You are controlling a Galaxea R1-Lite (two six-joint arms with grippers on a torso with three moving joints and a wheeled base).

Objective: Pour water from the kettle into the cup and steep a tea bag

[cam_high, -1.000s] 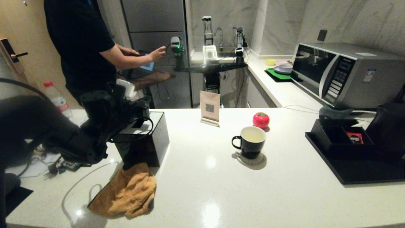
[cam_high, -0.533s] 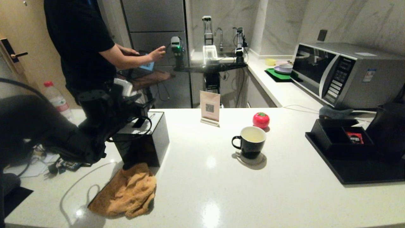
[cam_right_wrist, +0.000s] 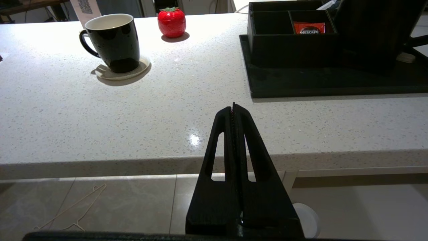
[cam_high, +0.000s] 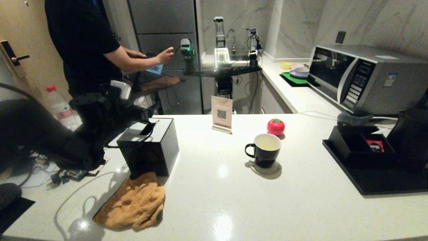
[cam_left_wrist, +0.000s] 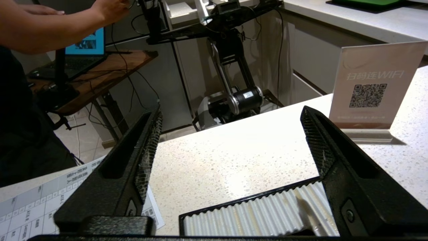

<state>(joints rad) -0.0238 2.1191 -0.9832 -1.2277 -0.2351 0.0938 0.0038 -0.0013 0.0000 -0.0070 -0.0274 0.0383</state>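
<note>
Over at the counter's left end, the left gripper hangs above a black box with its jaws spread wide and nothing between them. So the cup, pale water inside, sits well off to its right on a coaster. Right gripper is pinched together above counter height, cup well apart from it too.

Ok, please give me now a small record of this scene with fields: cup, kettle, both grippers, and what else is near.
cup: black mug on a coaster, pale water inside, no tea bag seen
kettle: black, on the tray at far right
left gripper: fingers open, empty, above the black box
right gripper: shut, empty, above counter height
nearby: red tomato-shaped object, orange towel, person behind
</note>
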